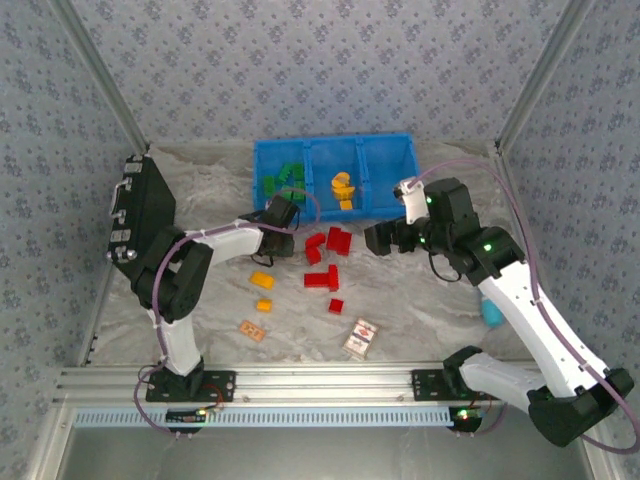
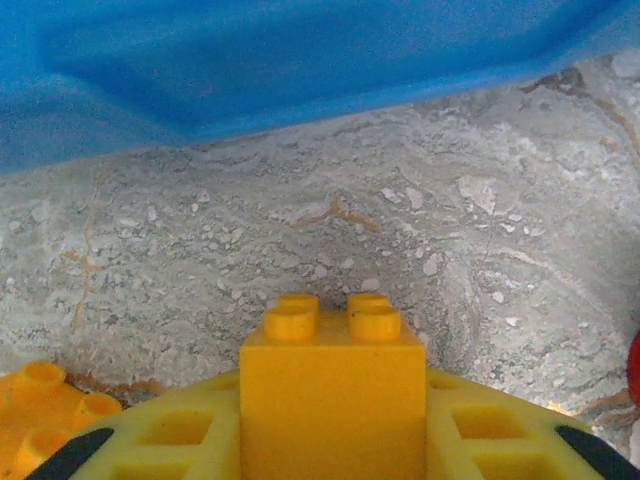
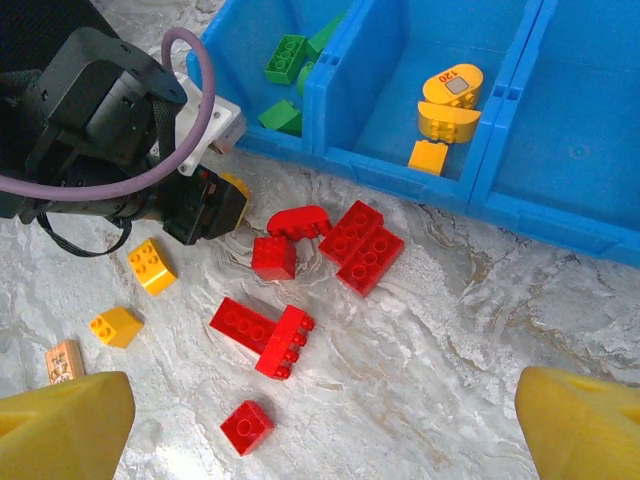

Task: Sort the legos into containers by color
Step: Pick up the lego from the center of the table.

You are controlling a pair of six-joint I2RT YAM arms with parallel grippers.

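Where legos (image 1: 320, 280) lie, marbled tabletop (image 1: 420, 300); walls (image 1: 320, 60) apparently wallpapered.

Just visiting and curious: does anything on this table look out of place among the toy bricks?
Yes. A flat red-and-white printed card and a small tan patterned tile lie on the near side of the table, beside the loose legos. Both are flat and printed, not studded bricks, so they look like strays.

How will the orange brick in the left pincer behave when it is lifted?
The orange brick looks like hard moulded plastic, so it is likely stiff. Its smooth flat sides may slip in the left pincer. Its boxy shape should not roll.
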